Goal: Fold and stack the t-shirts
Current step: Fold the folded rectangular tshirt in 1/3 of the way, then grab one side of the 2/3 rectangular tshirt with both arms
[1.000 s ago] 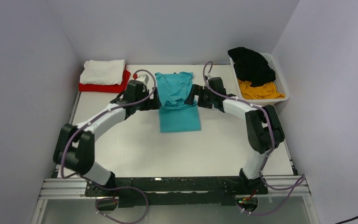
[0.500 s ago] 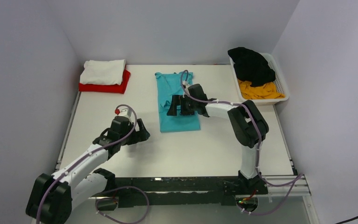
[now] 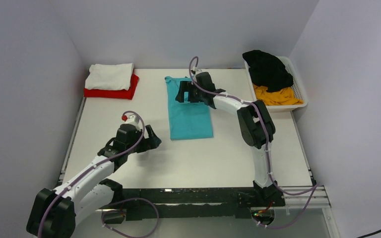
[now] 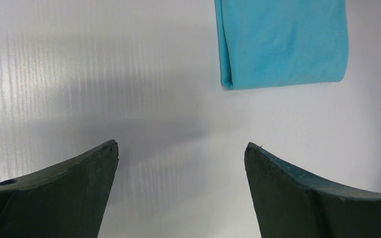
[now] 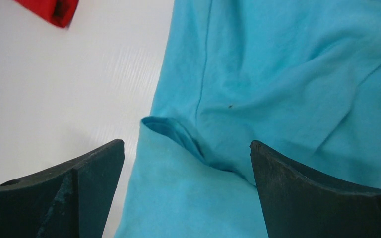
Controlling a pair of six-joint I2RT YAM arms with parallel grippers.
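The teal t-shirt point(image 3: 189, 115) lies on the table as a long narrow folded strip, its far end wrinkled. My right gripper point(image 3: 182, 93) is open and hovers over that far end; in the right wrist view the teal cloth point(image 5: 258, 84) fills the space between and beyond the fingers, with a folded edge point(image 5: 171, 130). My left gripper point(image 3: 155, 140) is open and empty, to the near left of the shirt; its wrist view shows the shirt's near corner point(image 4: 283, 44). A folded white shirt point(image 3: 110, 76) lies on a folded red shirt point(image 3: 110, 92) at the far left.
A white slatted basket point(image 3: 301, 94) at the far right holds a black shirt point(image 3: 268, 69) and a yellow-orange shirt point(image 3: 277, 96). White walls close in the table on the left, back and right. A red corner point(image 5: 49, 11) shows in the right wrist view.
Both grippers stayed open. The left arm pulled back to the near left. The right gripper moved over the teal shirt to its far end.
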